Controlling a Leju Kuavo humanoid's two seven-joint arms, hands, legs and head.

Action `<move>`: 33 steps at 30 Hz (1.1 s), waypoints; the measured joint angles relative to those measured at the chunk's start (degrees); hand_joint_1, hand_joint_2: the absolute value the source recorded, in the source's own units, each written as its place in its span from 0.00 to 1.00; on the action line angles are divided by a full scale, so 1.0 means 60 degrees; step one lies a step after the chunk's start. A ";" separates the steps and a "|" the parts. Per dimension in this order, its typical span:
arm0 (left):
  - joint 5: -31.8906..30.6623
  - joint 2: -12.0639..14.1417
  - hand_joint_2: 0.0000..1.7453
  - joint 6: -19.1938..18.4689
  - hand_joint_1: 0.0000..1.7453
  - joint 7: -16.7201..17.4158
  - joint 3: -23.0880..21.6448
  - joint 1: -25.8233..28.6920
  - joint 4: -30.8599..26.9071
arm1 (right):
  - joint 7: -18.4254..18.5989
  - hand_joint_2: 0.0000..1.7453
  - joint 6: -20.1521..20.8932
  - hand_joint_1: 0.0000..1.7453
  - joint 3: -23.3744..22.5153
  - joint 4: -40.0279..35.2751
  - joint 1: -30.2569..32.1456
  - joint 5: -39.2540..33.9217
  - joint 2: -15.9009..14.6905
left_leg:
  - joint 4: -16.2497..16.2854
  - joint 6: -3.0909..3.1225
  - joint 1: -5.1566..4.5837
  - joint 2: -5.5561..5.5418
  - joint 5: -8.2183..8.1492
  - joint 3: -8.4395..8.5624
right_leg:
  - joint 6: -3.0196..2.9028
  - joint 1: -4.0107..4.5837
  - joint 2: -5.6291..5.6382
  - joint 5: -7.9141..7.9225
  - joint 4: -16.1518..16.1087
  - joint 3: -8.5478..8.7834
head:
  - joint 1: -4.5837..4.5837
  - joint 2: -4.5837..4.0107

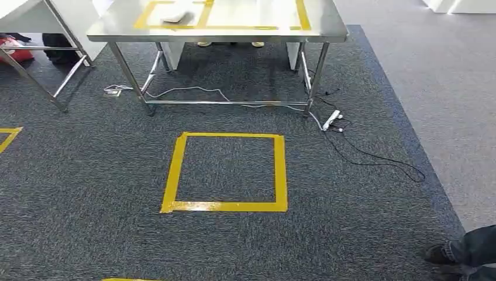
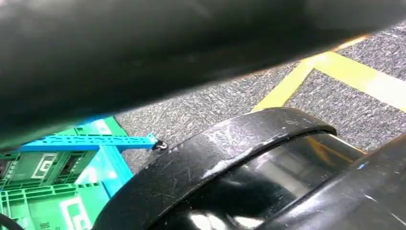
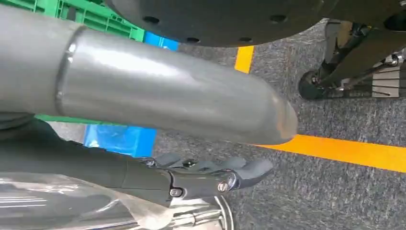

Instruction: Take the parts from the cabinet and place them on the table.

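Observation:
The steel table [image 1: 327, 30] stands ahead across the carpet, with a yellow tape outline [image 1: 234, 27] on its top. A pale part [image 1: 175, 16] lies inside that outline at the left. In the right wrist view my right hand [image 3: 206, 177] hangs over the carpet. Its thick grey thumb [image 3: 167, 96] runs above and its dark fingers [image 3: 239, 170] curl against a shiny part in clear wrap [image 3: 95, 206]. In the left wrist view a dark blurred shape [image 2: 143, 48] lies close to the lens, and I cannot make out the left hand's fingers.
A yellow tape square [image 1: 281, 170] marks the carpet before the table. A power strip [image 1: 331, 120] and cables lie by the table's right leg. A person's shoe [image 1: 438, 254] is at the lower right. Green crates [image 2: 43, 201] on a blue frame [image 2: 95, 141] are close behind.

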 joint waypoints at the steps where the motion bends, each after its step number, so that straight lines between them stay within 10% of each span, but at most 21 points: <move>1: 0.0000 0.0004 0.00 0.0000 0.00 0.0000 0.0000 0.0000 0.0000 | 0.0000 0.00 0.0000 0.00 -0.0007 0.0000 0.0000 0.0000 -0.0004 | 0.0000 0.0000 0.0000 0.0000 0.0000 0.0000 | 0.0000 0.0000 0.0000 0.0000 0.0000 -0.0001 | 0.0000 0.0000; 5: 0.0000 0.0004 0.00 0.0000 0.00 0.0000 0.0000 0.0000 0.0000 | 0.0000 0.00 -0.0011 0.00 -0.0015 0.0000 0.0000 -0.0007 -0.0004 | 0.0046 0.0030 -0.0024 -0.0002 -0.0027 -0.0006 | 0.0032 -0.0034 0.0002 0.0028 -0.0061 0.0001 | 0.0000 0.0000; 9: 0.0000 -0.0018 0.00 0.0036 0.00 0.0037 0.0000 -0.0001 0.0000 | 0.0000 0.00 -0.0142 0.00 -0.0022 -0.0018 -0.0009 -0.0007 0.0004 | -0.0473 0.0293 0.0084 -0.0063 0.0197 0.0213 | 0.0163 0.0005 -0.0094 -0.0142 0.0018 0.0069 | 0.0000 -0.0004; 13: 0.0051 -0.0033 0.00 0.0029 0.00 0.0120 0.0004 0.0020 0.0000 | -0.0007 0.00 -0.0197 0.00 -0.0029 -0.0025 -0.0014 0.0011 0.0004 | -0.0496 0.0296 0.0113 -0.0177 0.0239 0.0163 | 0.0295 -0.0084 -0.0072 -0.1390 0.2640 -0.1292 | 0.0055 0.0000; 16: 0.0124 -0.0033 0.00 0.0029 0.00 0.0149 0.0018 0.0033 0.0004 | 0.0080 0.00 -0.0179 0.00 -0.0026 -0.0025 0.0011 0.0142 0.0004 | -0.0442 0.0131 0.0197 -0.0440 0.0230 0.0160 | 0.0403 -0.0218 -0.0062 -0.0460 0.1630 -0.0901 | 0.0065 0.0000; 18: 0.0182 -0.0029 0.00 0.0058 0.00 0.0157 0.0029 0.0032 0.0004 | 0.0139 0.00 -0.0157 0.00 -0.0025 -0.0025 0.0004 0.0233 0.0004 | -0.0246 -0.0073 0.0263 -0.0642 0.0155 0.0104 | 0.0565 -0.0356 0.0380 0.0126 -0.0007 -0.0102 | 0.0077 0.0000; 19: 0.0204 0.0004 0.00 0.0094 0.00 0.0185 0.0044 0.0034 0.0004 | 0.0164 0.00 -0.0128 0.00 -0.0022 -0.0011 -0.0002 0.0298 0.0072 | -0.0173 -0.0188 0.0213 -0.0726 0.0115 0.0072 | 0.0448 -0.0239 0.0530 0.0071 0.0076 -0.0153 | 0.0182 -0.0003; 23: 0.0310 0.0044 0.00 0.0200 0.00 0.0313 0.0095 0.0124 0.0015 | 0.0189 0.00 -0.0164 0.00 -0.0011 -0.0015 0.0048 0.0430 0.0073 | -0.0151 -0.0348 0.0277 -0.0970 0.0176 0.0005 | 0.0031 -0.0233 0.0176 0.0104 0.0190 -0.0112 | 0.0055 0.0000; 26: 0.0390 0.0066 0.00 0.0266 0.00 0.0321 0.0124 0.0191 0.0033 | 0.0193 0.00 -0.0168 0.00 0.0029 -0.0015 0.0053 0.0550 0.0120 | 0.1249 -0.0377 0.0224 -0.0269 -0.0711 -0.0579 | -0.0099 -0.0176 -0.0148 0.0149 0.0185 -0.0109 | -0.0106 0.0000; 28: 0.0488 0.0106 0.00 0.0320 0.00 0.0317 0.0193 0.0206 0.0047 | 0.0244 0.00 -0.0149 0.00 0.0084 -0.0011 0.0105 0.0703 0.0153 | 0.2720 -0.0358 0.0221 -0.0112 -0.1359 -0.1236 | -0.0134 -0.0100 -0.0429 0.0126 0.0192 -0.0131 | -0.0109 0.0000; 31: 0.0659 0.0138 0.00 0.0499 0.00 0.0321 0.0357 0.0314 0.0055 | 0.0339 0.00 -0.0149 0.00 0.0218 -0.0011 0.0115 0.0871 0.0171 | 0.2165 -0.0198 0.0176 -0.0037 -0.0732 -0.0931 | -0.0193 -0.0019 -0.0812 0.0053 0.0192 -0.0075 | -0.0110 0.0000; 33: 0.0780 0.0179 0.00 0.0561 0.00 0.0335 0.0448 0.0354 0.0066 | 0.0320 0.00 -0.0164 0.00 0.0270 -0.0011 0.0081 0.0863 0.0200 | 0.0465 0.0083 -0.0002 0.0570 0.0067 -0.0099 | -0.0172 0.0009 -0.1012 -0.0026 0.0178 0.0006 | -0.0109 0.0000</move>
